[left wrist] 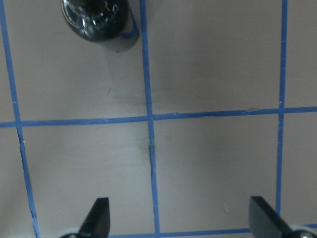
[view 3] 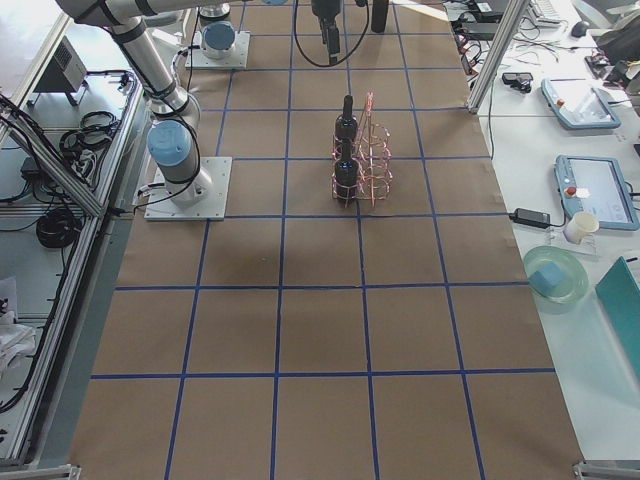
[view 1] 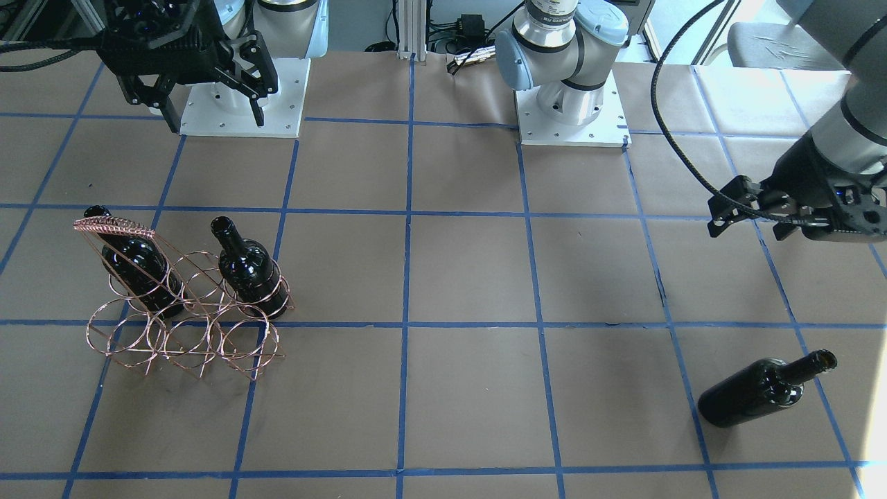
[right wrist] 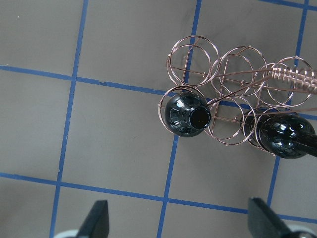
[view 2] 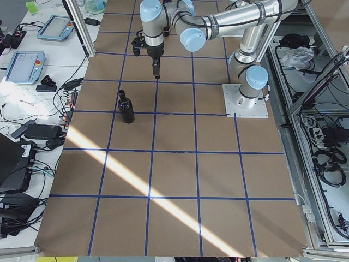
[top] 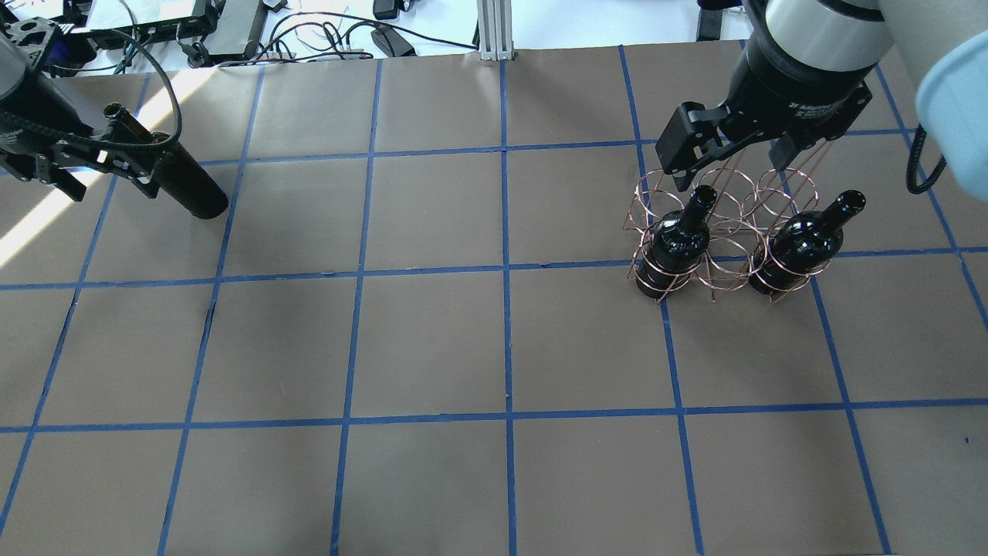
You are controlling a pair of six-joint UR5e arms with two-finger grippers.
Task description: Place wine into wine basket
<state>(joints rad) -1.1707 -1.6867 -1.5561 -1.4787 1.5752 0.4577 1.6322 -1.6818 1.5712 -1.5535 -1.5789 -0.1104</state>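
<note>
On the table's (top: pixel 432 340) left side, toward the far edge, the wine (top: pixel 189 185) stands upright by itself on the brown paper, open mouth up. Near it and higher, the left pincer (left wrist: pixel 181 218) hangs with its 2 fingers spread wide and nothing between them. Seen from its wrist camera, the bottle's shoulder sits ahead of the fingertips, apart from them. A stripe of sunlight (top: pixel 31 224) cuts across that corner.

Moving right, several squares of brown paper, marked off by blue tape lines (top: pixel 505 340), lie between the wine and the carrier.

On the right side stands the wine basket (top: pixel 725 224), 6 wire rings in 2 rows of 3. The row nearer the robot carries a first stowed bottle (top: pixel 679 241) in 1 end ring and a second stowed bottle (top: pixel 799 245) in the other. The ring between them and the 3 far rings are open. The slanted handle (view 1: pixel 111 225) rises over the rings, its wrapped top close to 1 bottle's neck. The right pincer (right wrist: pixel 181 220) hovers above the basket, fingers wide apart, holding nothing.

Past the far edge stand an aluminium post (top: pixel 494 31) and a tangle of cables (top: pixel 309 38). A side bench holds teach pendants (view 3: pixel 575 100).
</note>
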